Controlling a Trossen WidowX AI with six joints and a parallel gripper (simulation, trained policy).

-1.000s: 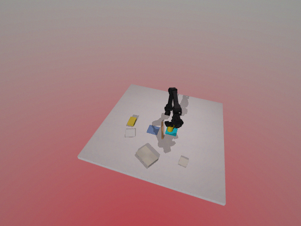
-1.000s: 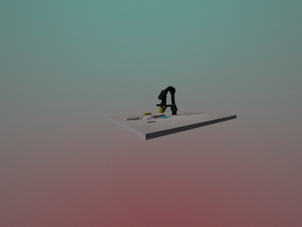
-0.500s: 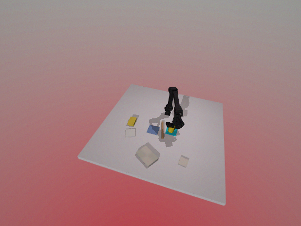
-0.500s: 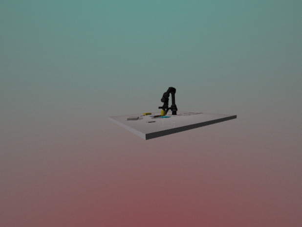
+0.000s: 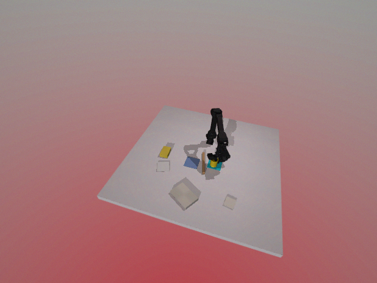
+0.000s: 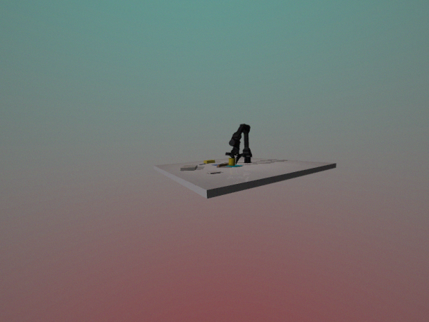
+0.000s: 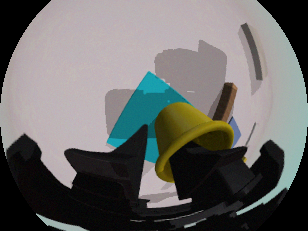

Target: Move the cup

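Hand parted, cup apparently down on the teal pad

Hand of mine: its fingers stand somewhat apart, with a gap beside the cup's outer wall and one finger reaching into its mouth, so I judge the grip loosened but the hand not clear.

Taking the top view as a clock centred on the cup, the yellow block lies on the table between nine and ten o'clock. The big beige block is between seven and eight. Towards nine lies the blue pad, presumably where the move began, and nearer at nine is the wooden bar.

At the centre, the yellow cup stands upright over the teal pad. It looks set down, though I cannot confirm that its whole base is on the pad. The carry looks done, the release nearly so; left for me is to widen and lift straight off without tipping it. I cannot see the marbles inside.
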